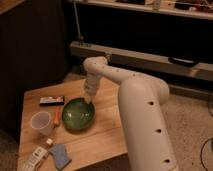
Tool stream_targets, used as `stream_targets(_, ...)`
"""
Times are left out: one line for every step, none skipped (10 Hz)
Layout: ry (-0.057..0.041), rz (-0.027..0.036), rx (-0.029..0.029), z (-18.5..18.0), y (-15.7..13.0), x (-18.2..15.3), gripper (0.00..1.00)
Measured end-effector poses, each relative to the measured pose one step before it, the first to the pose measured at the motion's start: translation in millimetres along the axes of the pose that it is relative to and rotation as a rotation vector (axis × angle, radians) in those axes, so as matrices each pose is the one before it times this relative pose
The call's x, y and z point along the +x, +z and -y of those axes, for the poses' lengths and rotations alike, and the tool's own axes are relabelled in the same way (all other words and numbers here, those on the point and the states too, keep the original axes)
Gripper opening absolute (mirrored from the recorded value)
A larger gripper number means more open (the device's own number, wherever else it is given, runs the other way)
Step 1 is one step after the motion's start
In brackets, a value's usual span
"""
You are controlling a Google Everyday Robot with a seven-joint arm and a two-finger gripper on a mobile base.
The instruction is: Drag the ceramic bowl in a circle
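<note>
With our gripper (89, 100) at the far rim of the bowl (78, 114), grip state unclear, dragging left could topple the cup (41, 123).

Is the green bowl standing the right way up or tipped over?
Right way up. The ceramic bowl sits flat on the table, its open inside facing up. The pincer is at its far rim.

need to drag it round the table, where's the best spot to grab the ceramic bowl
Grip the ceramic bowl by its rim, coming down from above with one finger inside and one outside. It sits upright and is wide and shallow, so only the thin lip fits a two-finger hold. The far-right rim suits best: the end effector is already there, and the plastic cup crowds the left.
</note>
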Motion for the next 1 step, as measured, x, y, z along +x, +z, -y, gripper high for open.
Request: stream_targets(0.03961,0.00911,-0.01021,18.58,-2.52,11.86,0.00)
